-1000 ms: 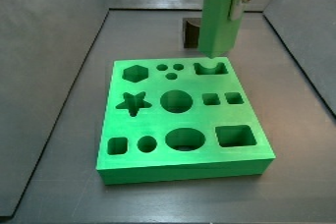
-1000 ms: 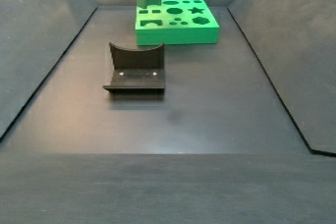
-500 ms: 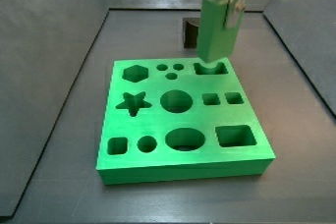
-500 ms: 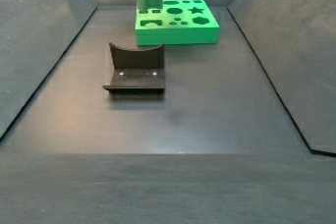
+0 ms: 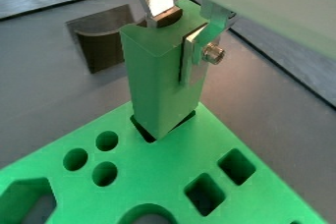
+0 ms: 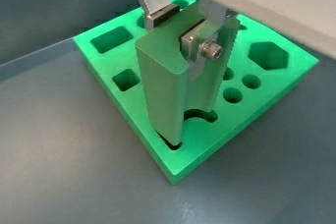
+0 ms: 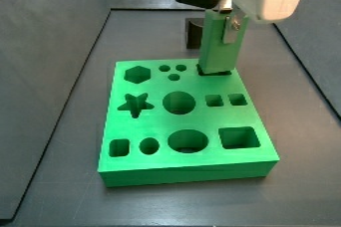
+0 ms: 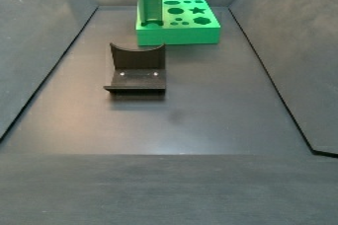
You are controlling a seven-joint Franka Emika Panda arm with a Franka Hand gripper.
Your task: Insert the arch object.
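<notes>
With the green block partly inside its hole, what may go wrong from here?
1. The arch object stands only partly in its hole of the green board; any tilt may jam it.
2. The tool grips only its top, so hard pushing may make the fingers slip.

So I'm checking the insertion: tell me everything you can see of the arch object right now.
The arch object is a tall, narrow, plain light-green block with a matte plastic look. It stands upright, its lower end entering a hole at a corner of the green board. The gripper grips its top, the silver fingers pressed on opposite faces. In both wrist views most of its height is above the board.
</notes>
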